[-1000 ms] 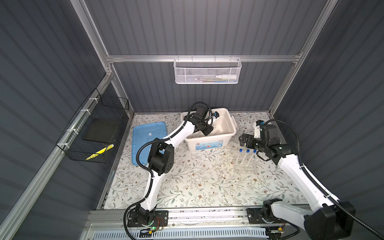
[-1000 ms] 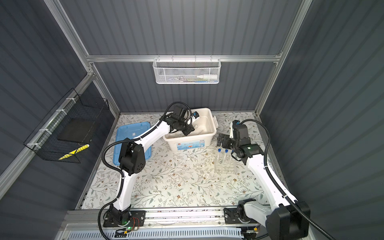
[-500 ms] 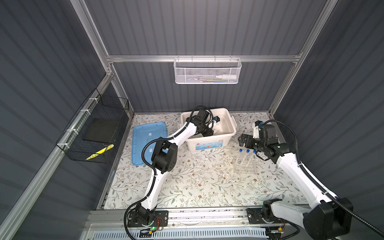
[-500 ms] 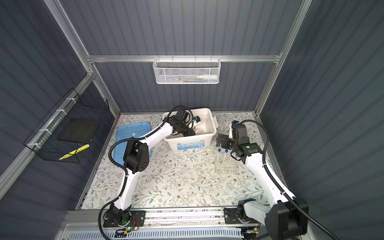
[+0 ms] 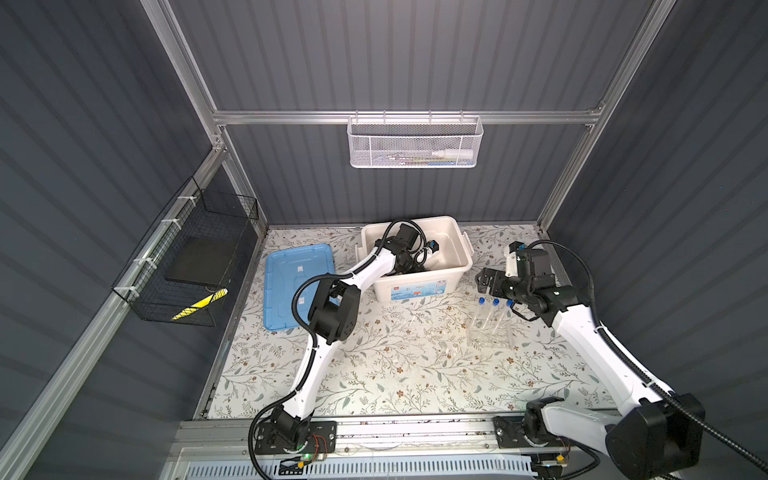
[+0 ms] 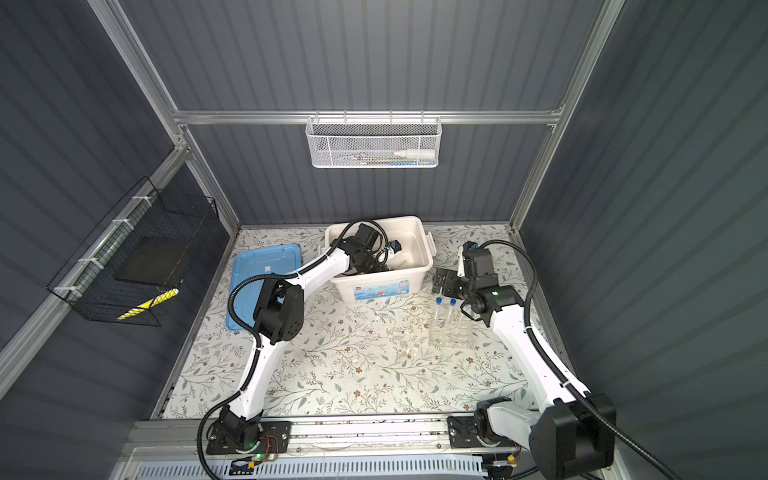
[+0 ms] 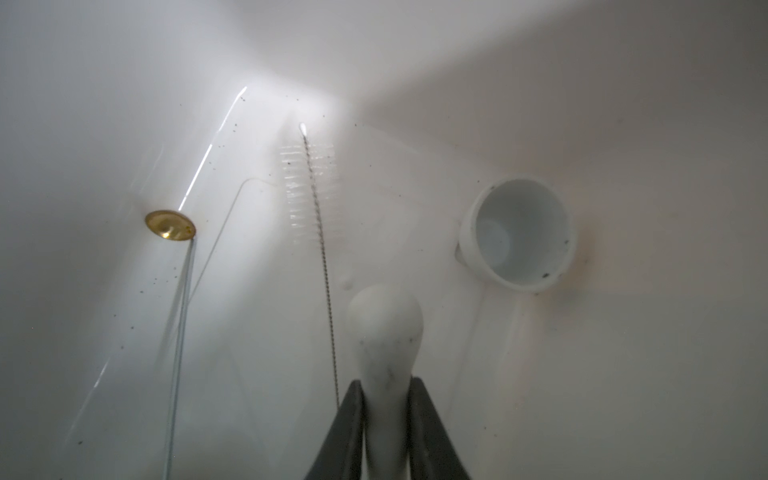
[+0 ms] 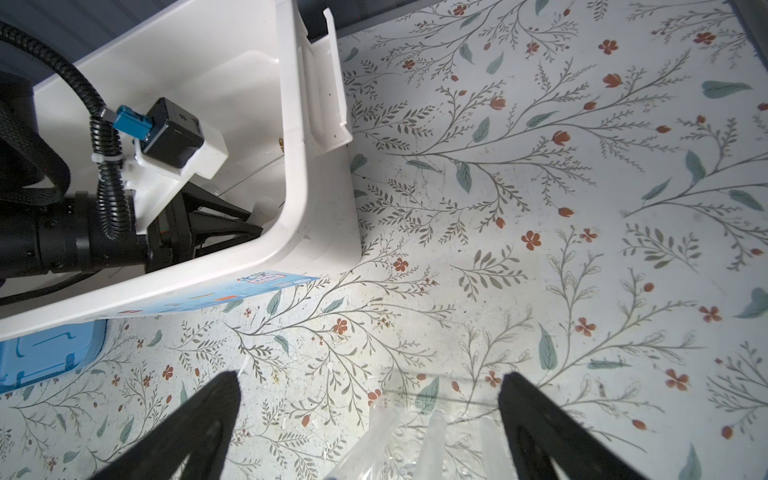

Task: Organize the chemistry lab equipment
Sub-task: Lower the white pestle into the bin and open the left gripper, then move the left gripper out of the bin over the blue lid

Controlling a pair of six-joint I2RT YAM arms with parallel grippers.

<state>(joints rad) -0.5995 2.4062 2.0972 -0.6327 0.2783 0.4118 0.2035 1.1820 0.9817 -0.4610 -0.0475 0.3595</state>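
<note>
**Carefully: pestle may slip**

We have the left gripper clamped on the white pestle inside the far white tub, a small white bowl near. Its smooth taper could slip and strike that bowl. Rightward, the right gripper hangs spread apart over the racked test tubes.

The floral-patterned table is bare along its front edge. At the back edge, the left arm fills the big white plastic tub. A flat blue lid lies toward the left edge. The clear plastic rack of blue-capped test tubes stands near the right edge.
</note>
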